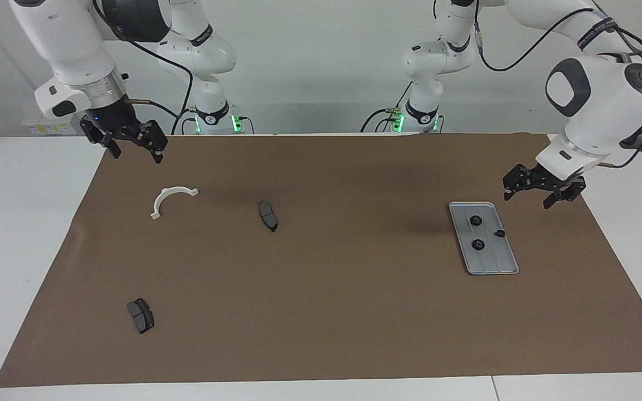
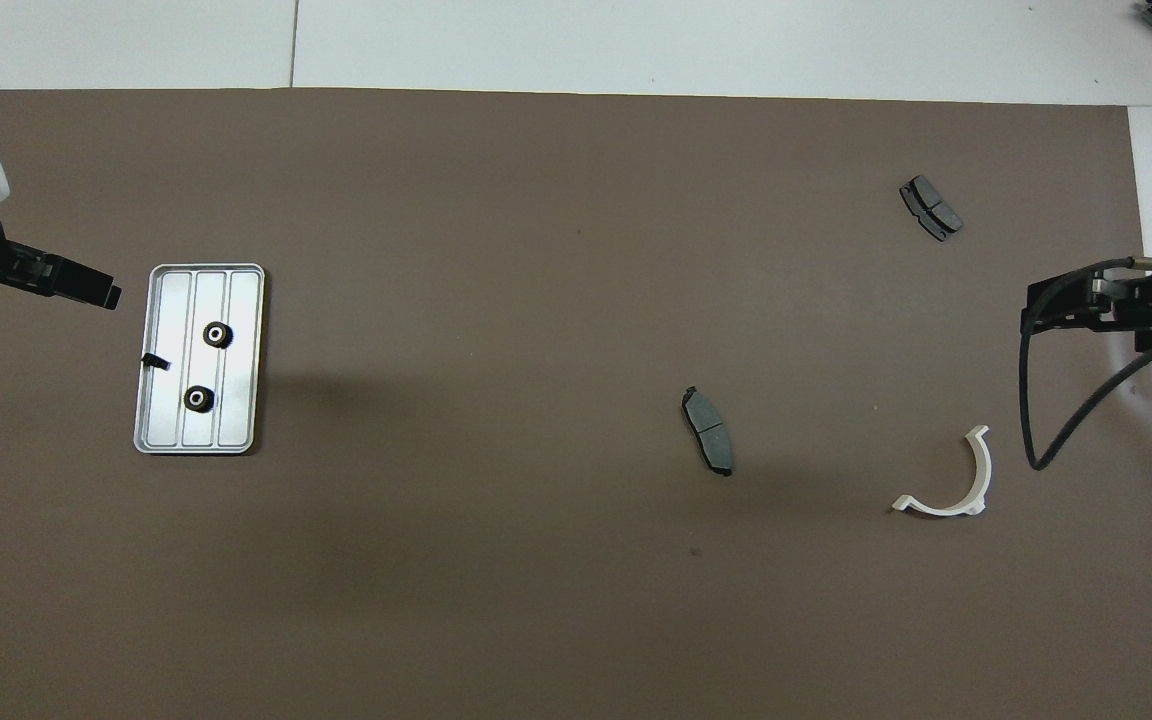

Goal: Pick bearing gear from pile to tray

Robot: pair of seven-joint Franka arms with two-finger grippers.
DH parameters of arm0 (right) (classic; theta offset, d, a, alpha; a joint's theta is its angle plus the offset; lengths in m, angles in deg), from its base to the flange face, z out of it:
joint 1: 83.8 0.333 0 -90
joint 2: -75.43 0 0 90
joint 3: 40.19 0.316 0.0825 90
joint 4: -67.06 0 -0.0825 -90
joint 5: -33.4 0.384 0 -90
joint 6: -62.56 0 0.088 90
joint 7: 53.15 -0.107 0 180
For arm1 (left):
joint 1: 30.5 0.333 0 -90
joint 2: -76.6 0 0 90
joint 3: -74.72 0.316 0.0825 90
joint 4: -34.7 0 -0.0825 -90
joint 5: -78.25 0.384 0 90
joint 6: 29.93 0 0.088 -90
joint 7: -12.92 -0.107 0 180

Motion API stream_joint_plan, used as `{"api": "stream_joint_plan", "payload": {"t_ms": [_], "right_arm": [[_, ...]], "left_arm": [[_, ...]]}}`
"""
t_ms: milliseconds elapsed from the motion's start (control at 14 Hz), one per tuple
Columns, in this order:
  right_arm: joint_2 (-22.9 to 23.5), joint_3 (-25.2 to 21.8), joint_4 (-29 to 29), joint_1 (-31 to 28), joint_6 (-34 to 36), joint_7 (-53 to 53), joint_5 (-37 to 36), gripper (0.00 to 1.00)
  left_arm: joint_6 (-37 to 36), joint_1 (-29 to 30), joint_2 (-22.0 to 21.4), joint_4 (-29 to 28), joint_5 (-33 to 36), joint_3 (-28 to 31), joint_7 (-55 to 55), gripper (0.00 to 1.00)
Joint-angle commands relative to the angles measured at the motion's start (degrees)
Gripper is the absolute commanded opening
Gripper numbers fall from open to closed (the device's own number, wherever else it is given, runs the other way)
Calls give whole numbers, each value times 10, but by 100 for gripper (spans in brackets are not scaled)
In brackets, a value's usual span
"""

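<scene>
A plain brown mat (image 1: 321,289) covers the white desk (image 1: 20,234). The tray (image 1: 496,263) is silver-grey with faint lengthwise ridges; in it lie two black round gears (image 1: 476,221) with pale centres and a small black piece (image 1: 499,233). The half-ring bracket (image 1: 170,199) is white. Two pads (image 1: 268,215) are dark grey. Both arms (image 1: 70,33) are white with black grippers (image 1: 134,146).
</scene>
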Motion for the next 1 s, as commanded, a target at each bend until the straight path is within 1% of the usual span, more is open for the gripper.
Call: {"api": "stream_joint_plan", "payload": {"t_ms": [0,143,215,358,429,931], "right_arm": [[-13,4,-13,-5,1,14,4,100],[-13,4,-13,-5,1,14,4,100],[-13,4,-13,-5,0,14,4,100],[-13,4,-13,-5,0,14,4,100],[-13,4,-13,-5,0,14,4,100],[-13,4,-13,-5,1,14,4,100]], "left_arm": [[-50,-5,-55,-9,3,4,9,100],[-68,-5,-71,-9,3,4,11,100],[-70,-18,-73,-10,3,3,24,100],[-66,-49,-76,-12,3,3,95,100],[-67,-54,-77,-13,3,3,109,100],[-69,-46,-77,-12,3,6,103,100]]}}
